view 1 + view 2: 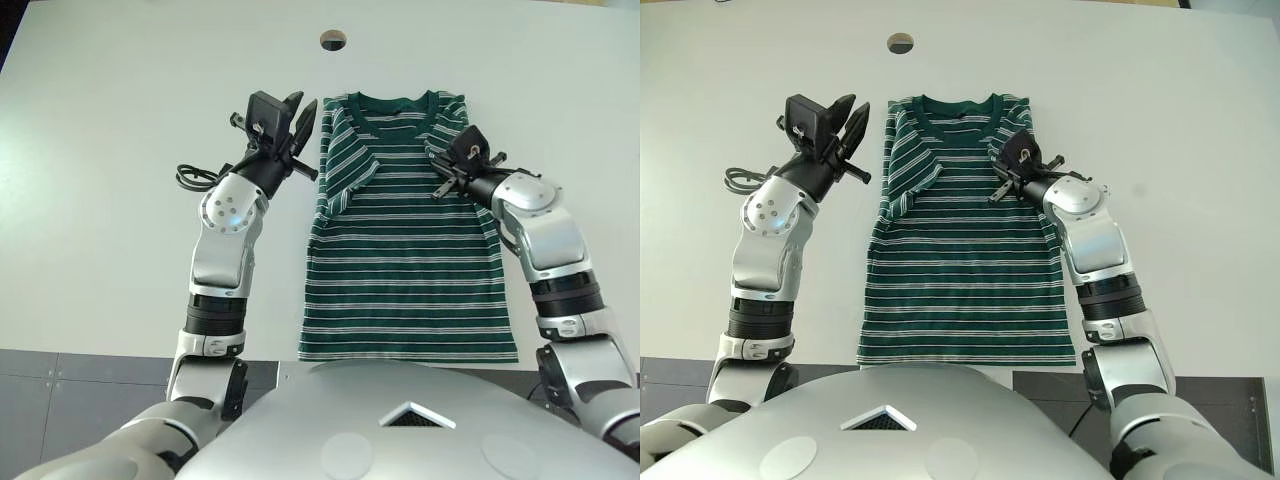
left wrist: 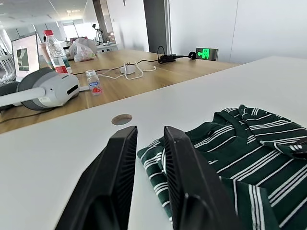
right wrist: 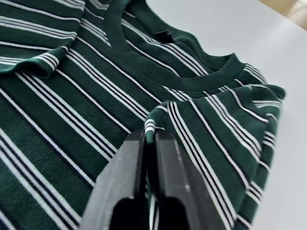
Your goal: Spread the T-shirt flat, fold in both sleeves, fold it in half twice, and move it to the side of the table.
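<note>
The T-shirt (image 1: 410,290) lies flat at frame centre on the white surface (image 1: 120,250), right jaws pinching its folded-in sleeve hem at upper right, left jaws spread empty beside its upper-left shoulder; soft and limp, it likely wants gripping at hem corners.

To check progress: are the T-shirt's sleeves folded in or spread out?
Both folded in. The left sleeve lies across the chest of the T-shirt; the right gripper pinches the right sleeve, laid over the chest.
</note>
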